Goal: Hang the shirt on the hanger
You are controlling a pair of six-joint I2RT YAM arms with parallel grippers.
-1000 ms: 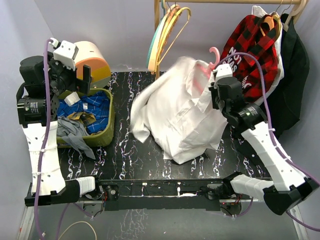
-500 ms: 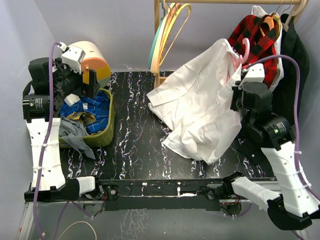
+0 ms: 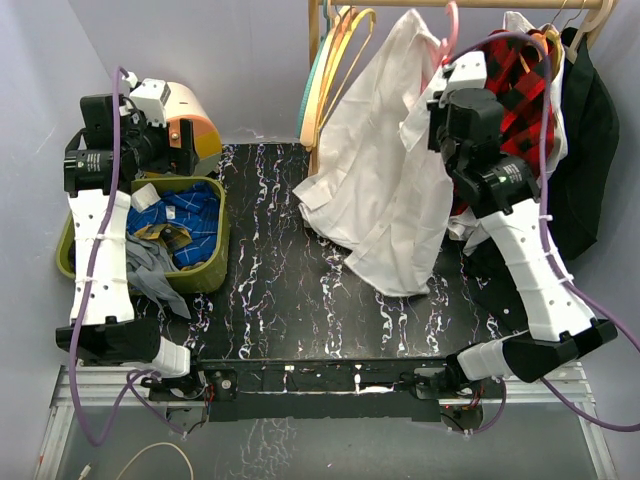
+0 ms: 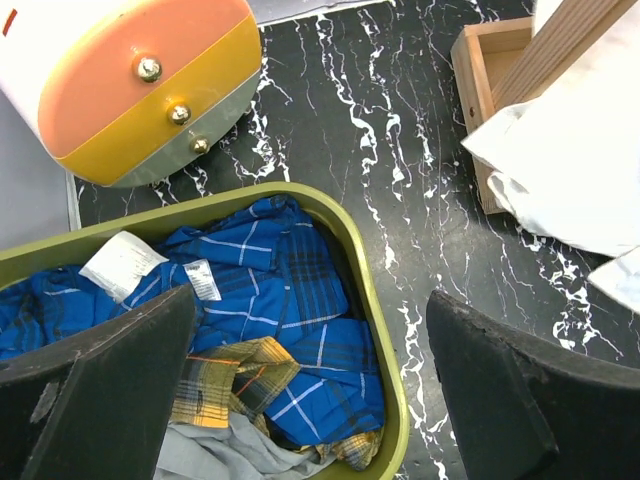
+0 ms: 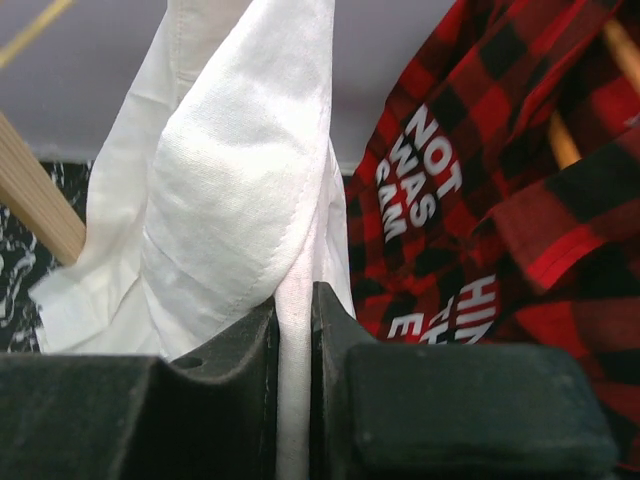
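The white shirt (image 3: 380,180) hangs high from the pink hanger, whose hook (image 3: 449,22) shows by the wooden rail; its hem trails onto the black table. My right gripper (image 3: 432,95) is raised beside the collar and shut on a fold of the shirt (image 5: 240,170). The pinched strip (image 5: 293,330) looks faintly pink; I cannot tell if the hanger's arm lies inside it. My left gripper (image 3: 175,150) is open and empty, high above the green basket; its fingers (image 4: 100,380) stand wide apart. A corner of the shirt (image 4: 590,150) shows in the left wrist view.
The green basket (image 3: 222,240) holds a blue checked garment (image 4: 280,300) and grey cloth. An orange-and-white round case (image 3: 190,115) stands behind it. Yellow and teal hangers (image 3: 335,60) hang on the wooden rack. A red-and-black plaid shirt (image 5: 500,200) and a black garment (image 3: 590,150) hang at right.
My right gripper has lifted the shirt and hanger off the table, up and back to the rail. The left arm has come down and swung a little right.
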